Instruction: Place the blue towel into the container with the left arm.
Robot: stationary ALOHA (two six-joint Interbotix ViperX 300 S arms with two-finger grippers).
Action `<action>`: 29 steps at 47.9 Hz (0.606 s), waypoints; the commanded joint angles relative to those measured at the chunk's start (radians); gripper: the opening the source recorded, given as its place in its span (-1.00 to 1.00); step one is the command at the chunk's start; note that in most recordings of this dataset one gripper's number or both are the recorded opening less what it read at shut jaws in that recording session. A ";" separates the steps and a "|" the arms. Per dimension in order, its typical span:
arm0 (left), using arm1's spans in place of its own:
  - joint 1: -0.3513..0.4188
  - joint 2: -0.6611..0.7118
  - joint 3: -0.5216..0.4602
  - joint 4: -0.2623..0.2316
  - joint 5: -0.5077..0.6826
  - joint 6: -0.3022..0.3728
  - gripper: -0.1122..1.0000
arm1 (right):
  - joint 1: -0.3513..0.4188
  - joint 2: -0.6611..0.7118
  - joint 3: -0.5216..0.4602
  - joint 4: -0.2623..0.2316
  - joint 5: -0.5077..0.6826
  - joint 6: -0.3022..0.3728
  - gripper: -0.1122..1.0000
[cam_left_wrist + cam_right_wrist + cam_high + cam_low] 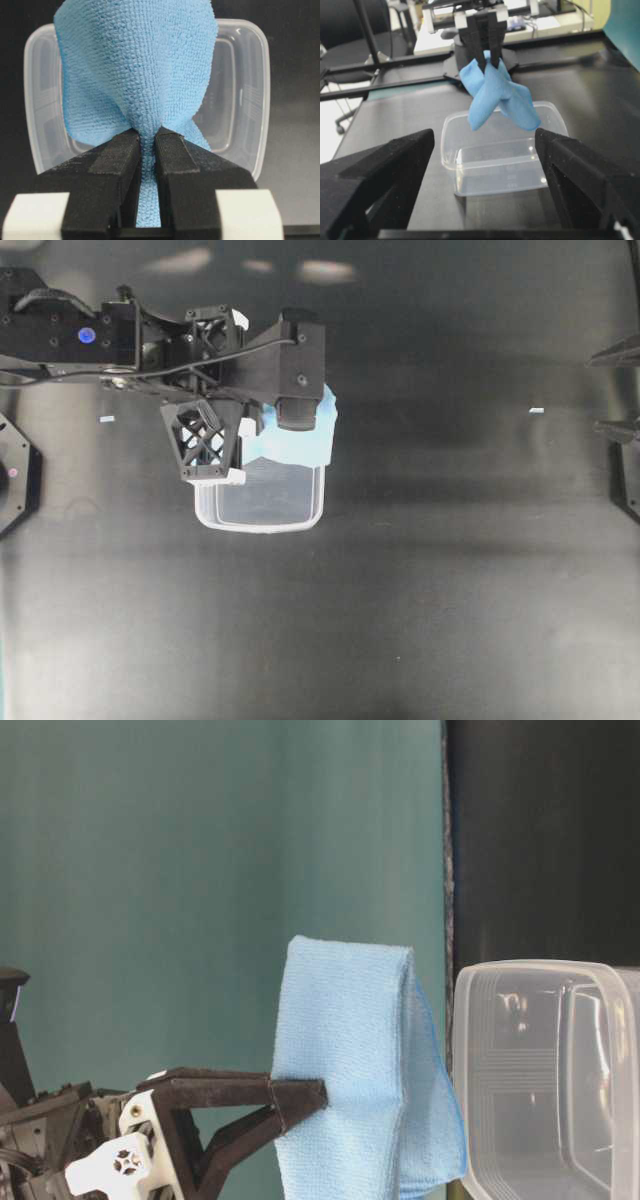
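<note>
My left gripper (148, 137) is shut on the blue towel (137, 65), pinching a bunched fold between its black pads. The towel hangs from it over the edge of the container (250, 100) nearest the left arm, off the table. In the overhead view the left gripper (262, 425) and the towel (305, 440) cover the top edge of the clear tub (260, 520). The table-level view shows the towel (350, 1060) beside the tub (550, 1080). My right gripper (484, 145) is open and empty, facing the tub (500, 165) and the towel (495, 95).
The right gripper (620, 390) stays at the table's right edge in the overhead view. Small white scraps (107, 419) (536, 411) lie on the black table. A black base plate (15, 475) sits at the left edge.
</note>
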 commanded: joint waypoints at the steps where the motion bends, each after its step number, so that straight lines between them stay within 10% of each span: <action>1: 0.002 -0.026 -0.003 0.003 -0.008 -0.003 -0.69 | -0.003 0.006 -0.009 0.003 -0.008 0.002 0.62; 20: 0.006 -0.026 0.011 0.003 -0.034 -0.011 -0.67 | -0.005 0.008 -0.003 0.005 -0.008 0.002 0.62; 29: -0.005 -0.037 0.026 0.003 -0.055 -0.063 0.20 | -0.005 0.006 -0.003 0.005 -0.008 0.002 0.62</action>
